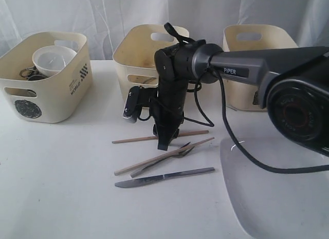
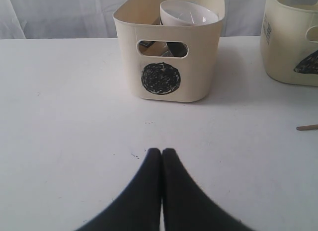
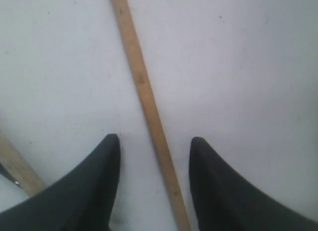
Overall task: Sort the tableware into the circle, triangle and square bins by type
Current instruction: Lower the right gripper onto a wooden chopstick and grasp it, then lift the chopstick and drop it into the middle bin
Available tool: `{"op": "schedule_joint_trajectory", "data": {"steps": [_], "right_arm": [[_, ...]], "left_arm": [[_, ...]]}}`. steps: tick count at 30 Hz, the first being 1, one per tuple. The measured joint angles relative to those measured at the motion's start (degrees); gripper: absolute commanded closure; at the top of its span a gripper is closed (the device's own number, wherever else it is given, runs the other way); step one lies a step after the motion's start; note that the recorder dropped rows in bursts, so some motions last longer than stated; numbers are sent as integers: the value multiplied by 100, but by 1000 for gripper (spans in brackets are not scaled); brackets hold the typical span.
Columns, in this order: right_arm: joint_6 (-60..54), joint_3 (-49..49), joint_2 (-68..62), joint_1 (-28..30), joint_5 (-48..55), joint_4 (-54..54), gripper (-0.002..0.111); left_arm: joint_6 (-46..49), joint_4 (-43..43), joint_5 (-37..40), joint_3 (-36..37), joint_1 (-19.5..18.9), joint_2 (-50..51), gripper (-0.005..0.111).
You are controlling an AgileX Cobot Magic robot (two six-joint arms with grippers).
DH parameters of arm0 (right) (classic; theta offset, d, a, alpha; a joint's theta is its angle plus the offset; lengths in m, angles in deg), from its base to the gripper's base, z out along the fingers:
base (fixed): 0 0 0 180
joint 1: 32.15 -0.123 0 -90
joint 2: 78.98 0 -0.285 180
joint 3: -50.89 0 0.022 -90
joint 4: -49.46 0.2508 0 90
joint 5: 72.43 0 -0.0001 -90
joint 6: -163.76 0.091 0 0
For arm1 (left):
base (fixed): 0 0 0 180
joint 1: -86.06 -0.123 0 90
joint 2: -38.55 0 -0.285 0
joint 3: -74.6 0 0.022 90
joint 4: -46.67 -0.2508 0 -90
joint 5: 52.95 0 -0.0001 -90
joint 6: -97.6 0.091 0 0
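Observation:
My right gripper [image 3: 155, 139] is open and points down at the table, its fingers on either side of a wooden chopstick [image 3: 144, 92] without touching it. In the exterior view this gripper [image 1: 163, 141] stands over the far chopstick [image 1: 136, 139], in front of the middle bin [image 1: 134, 56]. A second chopstick [image 1: 154, 161], a steel fork [image 1: 182, 151] and a knife [image 1: 164, 177] lie nearer. The circle bin [image 1: 61, 95] on the left holds a white bowl [image 1: 51, 59]. My left gripper [image 2: 162, 151] is shut and empty, raised well above the table in front of the circle bin [image 2: 198, 67].
A third cream bin [image 1: 257, 49] stands at the back right behind the right arm. A large white plate [image 1: 272, 198] lies at the front right. The middle bin [image 2: 288, 42] shows part of a black mark. The arm's cable hangs over the plate's edge.

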Motion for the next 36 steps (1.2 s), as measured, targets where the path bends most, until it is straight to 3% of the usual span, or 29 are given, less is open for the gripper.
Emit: {"op": "schedule_joint_trajectory", "data": {"steps": [8,13,22,27,36], "right_arm": [[-10,-198,-142,0,37,92,77],[10,-233,-170,0,345,395,108],[1177,-233,-160,0,206,848,108],[2121,-185,324,76,-987,900,108],[2305,-185,1268,222,-1956,1243,108]], "left_arm": [[0,0,0,0,0,0,107],[0,0,0,0,0,0,107],[0,0,0,0,0,0,107],[0,0,0,0,0,0,107],[0,0,0,0,0,0,107]]}}
